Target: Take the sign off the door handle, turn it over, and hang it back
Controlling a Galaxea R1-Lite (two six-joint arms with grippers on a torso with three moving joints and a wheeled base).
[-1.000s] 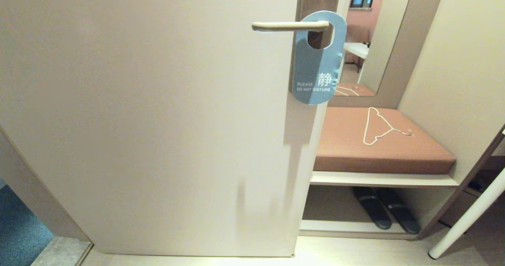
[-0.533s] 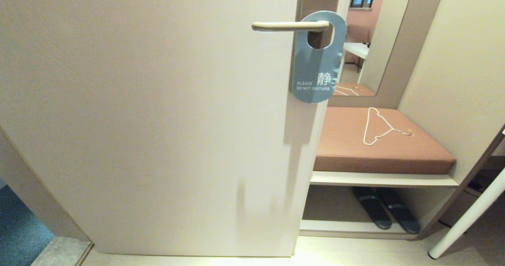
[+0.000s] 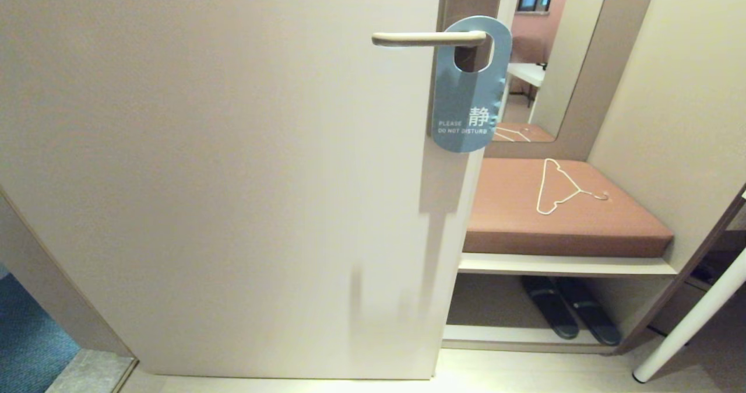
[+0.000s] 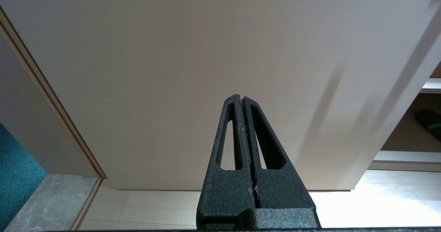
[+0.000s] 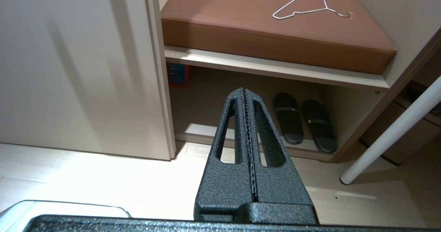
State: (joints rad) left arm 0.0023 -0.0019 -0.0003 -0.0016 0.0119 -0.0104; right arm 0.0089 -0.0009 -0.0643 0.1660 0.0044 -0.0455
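The sign (image 3: 466, 98) hangs by its oval hole on the door handle (image 3: 428, 38), blue "PLEASE DO NOT DISTURB" face towards me, at the door's right edge in the head view. The handle is a slim beige lever pointing left. Neither gripper shows in the head view. My left gripper (image 4: 241, 97) is shut and empty, low down facing the bottom of the door (image 4: 193, 53). My right gripper (image 5: 244, 90) is shut and empty, low down facing the shoe shelf beside the door's edge. The sign and handle are out of both wrist views.
Right of the door, a brown cushioned bench (image 3: 559, 218) carries a white wire clothes hanger (image 3: 559, 186). Black slippers (image 3: 568, 311) lie on the shelf below. A white table leg (image 3: 693, 317) slants at the far right. A mirror (image 3: 536, 55) stands behind the bench.
The sign has swung very slightly on the handle and hangs a touch higher. The arms have not visibly moved.
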